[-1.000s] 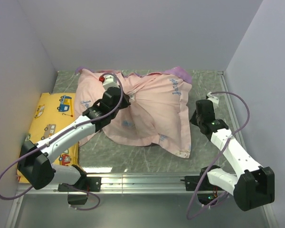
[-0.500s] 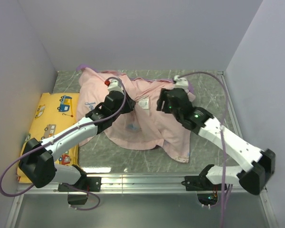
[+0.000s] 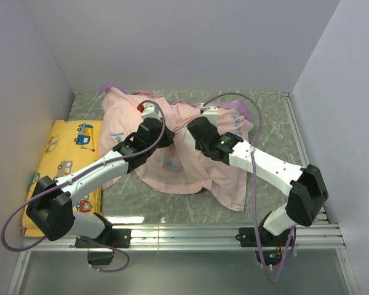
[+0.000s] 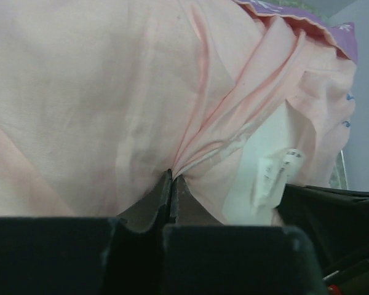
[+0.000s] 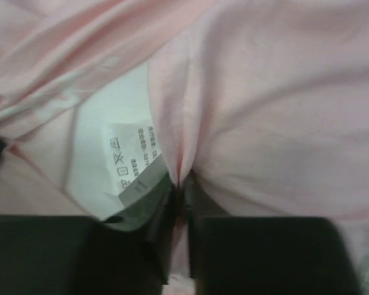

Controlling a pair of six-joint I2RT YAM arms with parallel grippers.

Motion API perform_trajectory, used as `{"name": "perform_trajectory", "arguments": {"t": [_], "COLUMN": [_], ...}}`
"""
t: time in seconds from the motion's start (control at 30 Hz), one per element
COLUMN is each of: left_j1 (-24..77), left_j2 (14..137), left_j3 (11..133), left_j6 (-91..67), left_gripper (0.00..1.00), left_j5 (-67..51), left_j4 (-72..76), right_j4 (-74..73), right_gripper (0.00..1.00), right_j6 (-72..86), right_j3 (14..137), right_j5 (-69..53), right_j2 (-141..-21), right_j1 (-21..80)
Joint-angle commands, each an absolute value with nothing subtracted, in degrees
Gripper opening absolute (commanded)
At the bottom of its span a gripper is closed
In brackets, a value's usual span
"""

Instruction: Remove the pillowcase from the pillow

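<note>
The pillowcase (image 3: 190,169) lies right side out, pale pink, bunched over the middle of the table, with a purple edge at its back right. My left gripper (image 3: 164,136) is shut on a pinch of its fabric (image 4: 190,147), jaws (image 4: 171,178) pressed together. My right gripper (image 3: 192,132) sits just right of it, shut on another fold of the pillowcase (image 5: 183,181). Between the two grips the cover's white label (image 4: 265,153) shows with its printed text (image 5: 132,160). The pillow is hidden under the fabric.
A yellow cushion (image 3: 67,157) with cartoon vehicles lies along the left wall. Grey walls close in the left, back and right. A metal rail (image 3: 184,232) runs along the near edge by the arm bases.
My right arm swung in from the right side to the pillowcase's middle and closed on a fold. The left gripper briefly loosened and shut again. The cover's outline has hardly changed.
</note>
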State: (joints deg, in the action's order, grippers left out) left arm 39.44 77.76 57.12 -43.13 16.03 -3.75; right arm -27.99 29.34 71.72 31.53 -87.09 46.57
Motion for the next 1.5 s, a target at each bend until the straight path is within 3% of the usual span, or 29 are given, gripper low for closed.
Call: {"name": "perform_trajectory", "arguments": {"t": [0.0, 0.13, 0.17, 0.33, 0.5, 0.73, 0.87, 1.2, 1.3, 1.47], "left_j1": [39.11, 35.09, 34.11, 30.76, 32.86, 42.00, 45.78, 47.55, 47.81, 50.79], "left_j2": [78.57, 76.39, 75.77, 74.27, 76.11, 82.86, 86.04, 86.14, 83.16, 82.70], "left_j3": [58.88, 58.45, 57.75, 57.04, 57.04, 68.53, 73.90, 79.45, 79.54, 84.54], "left_j6": [-42.54, -42.80, -42.89, -42.63, -40.79, -34.90, -33.40, -34.37, -33.58, -32.78], "left_gripper": [0.00, 0.01, 0.00, 0.00, 0.00, 0.23, 0.38, 0.53, 0.64, 0.71], "left_j5": [21.33, 21.71, 21.45, 18.82, 12.93, 16.69, 21.53, 29.26, 30.85, 34.96], "left_j4": [-7.54, -9.40, -9.40, -9.32, -5.37, -11.68, -15.64, -21.88, -21.80, -25.12], "right_j4": [-33.39, -27.98, -26.30, -18.74, -11.97, -8.00, -9.58, -11.16, -11.08, -10.99], "right_gripper": [0.05, 0.00, 0.00, 0.00, 0.00, 0.00, 0.00, 0.00, 0.00, 0.00], "right_j6": [33.12, 33.84, 33.75, 33.31, 35.94, 36.47, 35.95, 35.25, 35.24, 35.24], "right_j3": [69.63, 55.84, 50.50, 40.97, 38.85, 37.97, 38.85, 39.55, 39.38, 39.20], "right_j5": [40.86, 35.79, 31.60, 22.69, 6.55, -2.89, -2.99, -3.78, -3.87, -3.96], "right_j2": [-84.39, -74.99, -71.84, -71.62, -74.18, -72.96, -70.58, -67.41, -67.24, -67.24], "right_j1": [43.87, 31.67, 23.90, 9.77, 9.49, 9.93, 9.93, 9.93, 9.93, 10.02]}}
